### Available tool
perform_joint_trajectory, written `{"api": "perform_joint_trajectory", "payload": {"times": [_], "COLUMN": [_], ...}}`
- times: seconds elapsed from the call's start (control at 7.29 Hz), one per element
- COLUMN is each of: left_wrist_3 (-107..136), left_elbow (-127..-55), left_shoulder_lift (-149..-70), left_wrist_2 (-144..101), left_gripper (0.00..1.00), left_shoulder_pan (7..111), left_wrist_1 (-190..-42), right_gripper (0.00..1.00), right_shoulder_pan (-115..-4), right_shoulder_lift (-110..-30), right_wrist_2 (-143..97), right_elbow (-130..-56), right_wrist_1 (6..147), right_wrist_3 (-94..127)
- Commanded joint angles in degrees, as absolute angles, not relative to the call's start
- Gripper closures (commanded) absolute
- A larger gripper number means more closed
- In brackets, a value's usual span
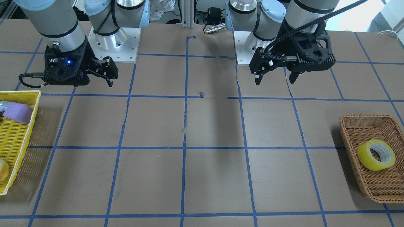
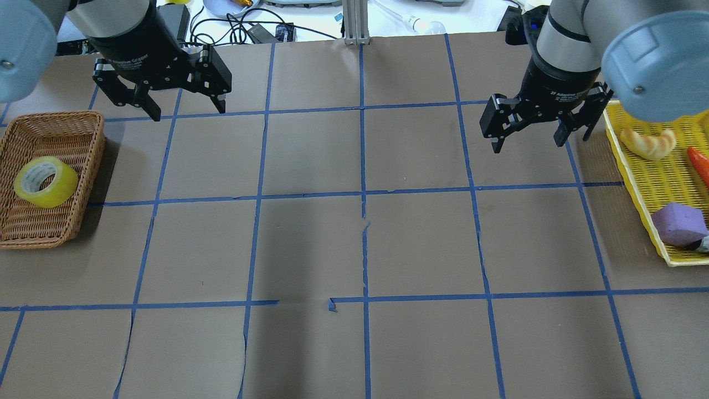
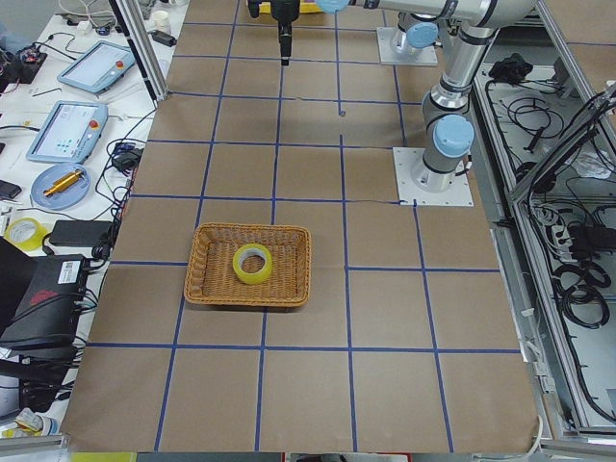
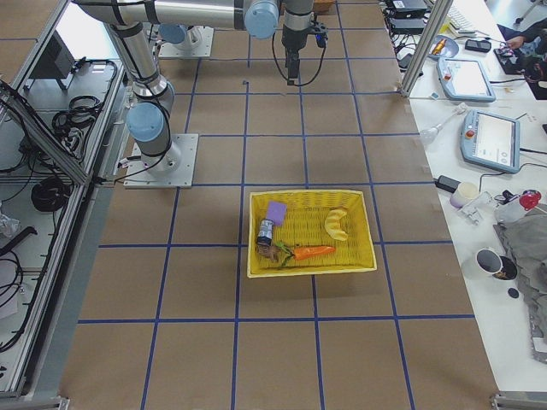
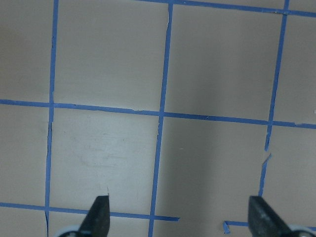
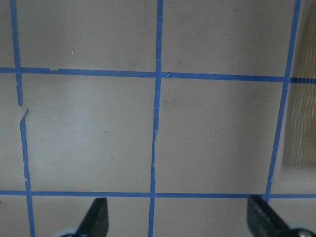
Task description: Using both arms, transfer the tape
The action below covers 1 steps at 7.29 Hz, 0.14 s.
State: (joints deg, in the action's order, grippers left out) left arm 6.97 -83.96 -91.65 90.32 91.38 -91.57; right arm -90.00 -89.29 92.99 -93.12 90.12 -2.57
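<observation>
The yellow tape roll (image 1: 376, 154) lies in a brown wicker basket (image 1: 347, 117) at the table's end on my left side; it also shows in the overhead view (image 2: 46, 182) and the exterior left view (image 3: 253, 264). My left gripper (image 2: 189, 111) is open and empty, raised above the table past the basket's far corner (image 1: 274, 82). Its wrist view (image 5: 178, 217) shows only bare table between the fingertips. My right gripper (image 2: 527, 145) (image 1: 109, 80) is open and empty, raised near the yellow basket. Its wrist view (image 6: 177, 217) shows only table.
A yellow plastic basket (image 2: 637, 183) at the right end holds a purple block (image 2: 678, 223), a croissant (image 2: 648, 143), a carrot (image 2: 699, 163) and a small can (image 4: 264, 232). Blue tape lines grid the brown table (image 2: 360, 244). Both arm bases (image 1: 113, 44) stand at the robot's edge.
</observation>
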Motion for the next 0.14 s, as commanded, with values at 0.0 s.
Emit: {"api": "perform_joint_trajectory", "payload": {"times": [0.0], "left_wrist_3": [6.9], "left_elbow": [-83.9], "left_shoulder_lift": [-91.6], "left_wrist_2": [90.4], "left_gripper": [0.00], "left_shoulder_pan": [91.1], "left_wrist_1": [-91.7], "right_gripper": [0.00], "right_shoulder_pan": [-90.0], "right_shoulder_lift": [-89.3], "right_wrist_2": [94.1], "right_elbow": [-93.8], "right_wrist_1": [90.5], "right_wrist_3": [-2.6]}}
